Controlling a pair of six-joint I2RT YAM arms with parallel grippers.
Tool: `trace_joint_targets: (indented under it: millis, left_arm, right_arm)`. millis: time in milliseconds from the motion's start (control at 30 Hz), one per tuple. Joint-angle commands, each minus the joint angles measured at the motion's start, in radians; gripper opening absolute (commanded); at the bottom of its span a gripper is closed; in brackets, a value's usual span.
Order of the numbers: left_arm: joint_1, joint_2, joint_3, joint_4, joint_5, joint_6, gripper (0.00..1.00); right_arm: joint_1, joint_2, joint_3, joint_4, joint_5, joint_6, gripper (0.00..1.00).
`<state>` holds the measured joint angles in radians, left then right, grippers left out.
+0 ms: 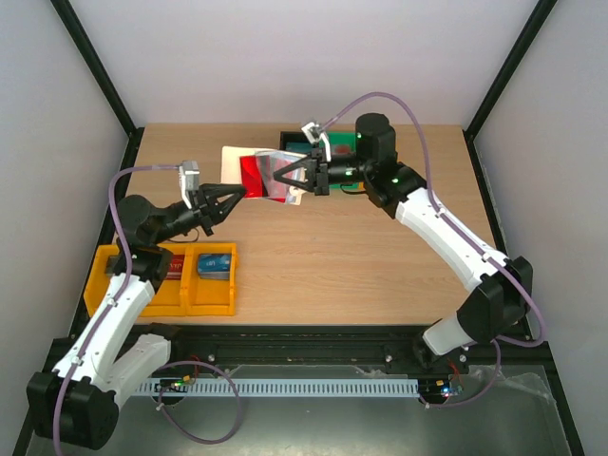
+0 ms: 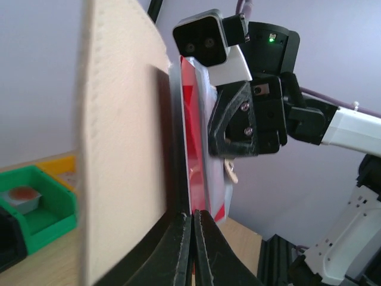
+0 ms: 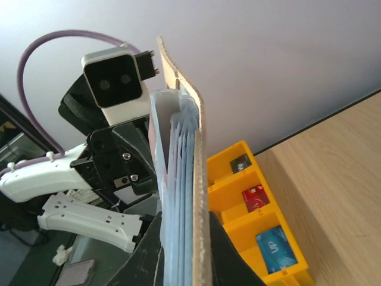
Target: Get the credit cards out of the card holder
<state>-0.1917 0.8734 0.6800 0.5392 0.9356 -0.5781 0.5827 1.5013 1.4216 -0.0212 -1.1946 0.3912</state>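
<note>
- The card holder (image 1: pixel 237 157) is up in the air above the back of the table (image 1: pixel 380 275), held by the right arm, cream flap folded open to the left.
- The left gripper (image 1: pixel 226 197) has the red card's edge. In its wrist view the fingers (image 2: pixel 178 253) are pressed together on the thin edge of the red card.
- The right gripper (image 1: pixel 296 177) is on the right edge of the card holder. Its fingers (image 3: pixel 225 262) squeeze the stack of blue-grey pockets and the cream back, with no gap on either side.
- A red card (image 1: pixel 255 174) shows in the open inside, sitting behind a clear sleeve in the left wrist view. No dark grey card can be made out in the pockets from here.
- Handling, as a judgement: the card holder looks light and floppy. The flap curves under its own weight.
- The red card looks stiff, thin and glossy, so likely slippery. A flat pinch on an exposed short edge, then a straight pull along the pocket, seems the way.
- Risk: the right fingers clamp across the pockets, which may trap the red card inside.
- The yellow bin (image 1: pixel 152 302) waits at the near left, a blue card (image 3: pixel 277 249) in one compartment.
</note>
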Motion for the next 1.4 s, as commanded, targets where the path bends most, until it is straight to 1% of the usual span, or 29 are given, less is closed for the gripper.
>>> trace_joint_targets:
  millis: [0, 133, 200, 300, 333, 400, 467, 500, 533, 600, 667, 700, 733, 767, 900, 1000, 1067, 1200, 1233, 1300, 1367]
  left_arm:
    - [0.031, -0.022, 0.014, -0.065, 0.006, 0.090, 0.02]
    - [0.034, -0.033, 0.026, -0.172, 0.003, 0.219, 0.02]
    - [0.035, -0.035, 0.041, -0.253, -0.014, 0.321, 0.02]
    - [0.033, -0.046, 0.072, -0.389, -0.039, 0.513, 0.02]
    - [0.031, -0.052, 0.087, -0.447, -0.051, 0.609, 0.02]
    - [0.014, -0.079, 0.128, -0.620, -0.103, 0.879, 0.02]
    - [-0.025, -0.116, 0.155, -0.766, -0.230, 1.208, 0.02]
    - [-0.048, -0.141, 0.154, -0.797, -0.324, 1.374, 0.02]
    - [-0.069, -0.170, 0.140, -0.801, -0.422, 1.518, 0.02]
    - [-0.095, -0.237, 0.057, -0.732, -0.590, 1.848, 0.02]
    - [-0.097, -0.316, -0.063, -0.564, -0.690, 2.162, 0.02]
    - [-0.096, -0.347, -0.126, -0.454, -0.715, 2.274, 0.02]
    - [-0.094, -0.371, -0.169, -0.377, -0.725, 2.366, 0.02]
    - [-0.095, -0.395, -0.187, -0.349, -0.722, 2.418, 0.02]
    - [-0.096, -0.505, -0.226, -0.451, -0.700, 2.490, 0.02]
    - [-0.095, -0.563, -0.236, -0.567, -0.727, 2.512, 0.02]
    - [-0.095, -0.569, -0.221, -0.639, -0.768, 2.495, 0.02]
    - [-0.092, -0.510, -0.171, -0.708, -0.926, 2.353, 0.02]
    - [-0.084, -0.489, -0.137, -0.761, -0.947, 2.307, 0.02]
    - [-0.056, -0.433, -0.030, -0.934, -0.972, 2.211, 0.02]
    - [0.009, -0.368, 0.058, -1.120, -0.980, 2.127, 0.02]
  right_arm:
    - [-0.074, -0.074, -0.010, -0.020, -0.030, -0.017, 0.02]
    - [-0.130, -0.102, -0.035, -0.013, -0.019, -0.011, 0.02]
    - [-0.148, -0.105, -0.029, -0.032, 0.000, -0.015, 0.02]
    - [-0.165, -0.111, -0.014, -0.102, 0.091, -0.047, 0.02]
    - [-0.169, -0.110, -0.007, -0.125, 0.120, -0.052, 0.02]
    - [-0.172, -0.109, -0.001, -0.163, 0.157, -0.066, 0.02]
    - [-0.172, -0.109, -0.005, -0.188, 0.185, -0.078, 0.02]
    - [-0.173, -0.108, -0.006, -0.201, 0.197, -0.084, 0.02]
    - [-0.173, -0.104, -0.004, -0.210, 0.203, -0.090, 0.02]
    - [-0.175, -0.094, 0.009, -0.220, 0.206, -0.098, 0.02]
    - [-0.175, -0.082, 0.021, -0.219, 0.200, -0.103, 0.02]
    - [-0.175, -0.076, 0.026, -0.215, 0.195, -0.106, 0.02]
    - [-0.175, -0.068, 0.031, -0.210, 0.190, -0.107, 0.01]
    - [-0.175, -0.060, 0.039, -0.208, 0.184, -0.110, 0.02]
    - [-0.175, -0.026, 0.065, -0.192, 0.148, -0.120, 0.02]
    - [-0.175, 0.004, 0.085, -0.204, 0.121, -0.142, 0.02]
    - [-0.176, 0.025, 0.094, -0.213, 0.108, -0.162, 0.02]
    - [-0.183, 0.069, 0.112, -0.216, 0.073, -0.188, 0.02]
    - [-0.188, 0.081, 0.119, -0.211, 0.064, -0.188, 0.02]
    - [-0.196, 0.109, 0.139, -0.204, 0.037, -0.188, 0.02]
    - [-0.204, 0.137, 0.156, -0.196, 0.010, -0.185, 0.02]
